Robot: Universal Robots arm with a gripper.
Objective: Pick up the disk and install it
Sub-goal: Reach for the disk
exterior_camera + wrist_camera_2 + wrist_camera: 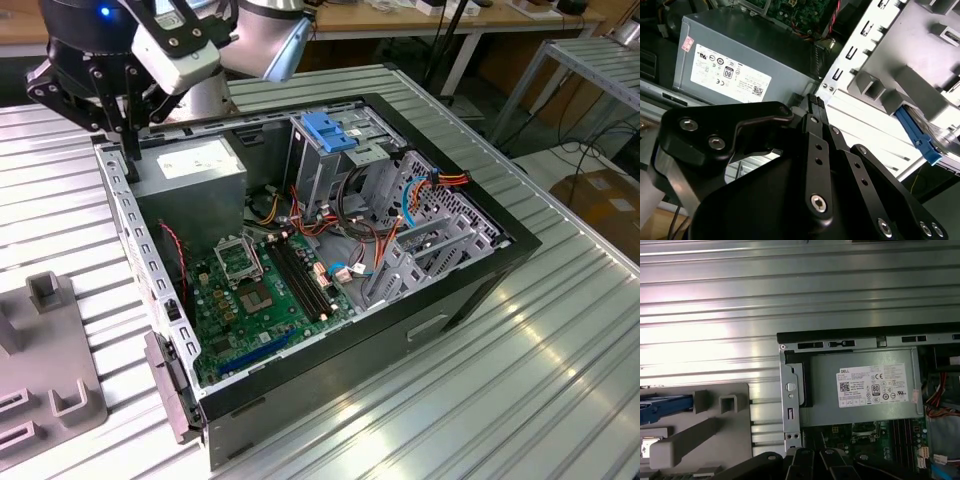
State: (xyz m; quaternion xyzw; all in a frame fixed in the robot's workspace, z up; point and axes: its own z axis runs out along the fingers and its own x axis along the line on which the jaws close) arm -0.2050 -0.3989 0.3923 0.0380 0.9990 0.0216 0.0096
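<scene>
Here, the arm's black gripper (131, 155) hangs over the far corner of the open computer case (455, 310) at the exterior view's left, its tip down beside the grey power supply (190, 165). Whether it touches the case rim cannot be told. Both wrist views look past the gripper (812, 103) at the power supply's pale label, and the second shows the tool pressed together. Nothing shows in its grasp. The disk (919, 141) is not in the case. It lies in a grey moulded fixture (910, 70) that sits on the ribbed metal table (500, 390) just beside the case wall. In the second wrist view one bright blue rail and a sliver of grey metal stick out from under the fixture's blocks. In the first wrist view the disk (665, 409) shows as a blue strip at the edge of the same fixture (705, 430), apart from the gripper (806, 454) and with the case's perforated side rail between them. Inside the case, the exterior view shows the green motherboard (260, 290) on the floor. Beyond it stands a grey drive cage (315, 175) with a blue bracket (330, 130) on top, and red and orange cables run around the cage.
</scene>
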